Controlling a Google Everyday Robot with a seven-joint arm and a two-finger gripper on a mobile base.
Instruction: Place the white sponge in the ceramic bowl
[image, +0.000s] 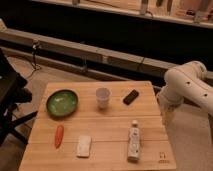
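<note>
CAMERA VIEW: My arm (187, 85), white and smooth-shelled, hung at the right edge of the desk (150, 127), a pale top of wooden slats. My jaws pointed downward just beside that edge, about level with the middle of the desk. Whether they were open or closed could not be told, and they held nothing that showed.

The white sponge (84, 146) lay flat near the front edge, left of centre and well apart from my jaws. It sat across the desk from them, to the left and nearer the camera. It was a soft-looking off-white block with rounded corners, and its long axis ran roughly front to back.

A white bottle (133, 141) lay on its side between the sponge and me, also pointing front to back. An orange carrot (59, 136) rested just left of the sponge, not touching it.

The ceramic bowl (62, 103), shallow, round and glossy green with a darker rim, sat at the far left, beyond the carrot. A translucent white cup (102, 97) stood upright near the desk's middle, with a small black object (131, 97) to its right.

In my judgement, the reach would have to cross over or behind the bottle and close across the sponge's short sides.
</note>
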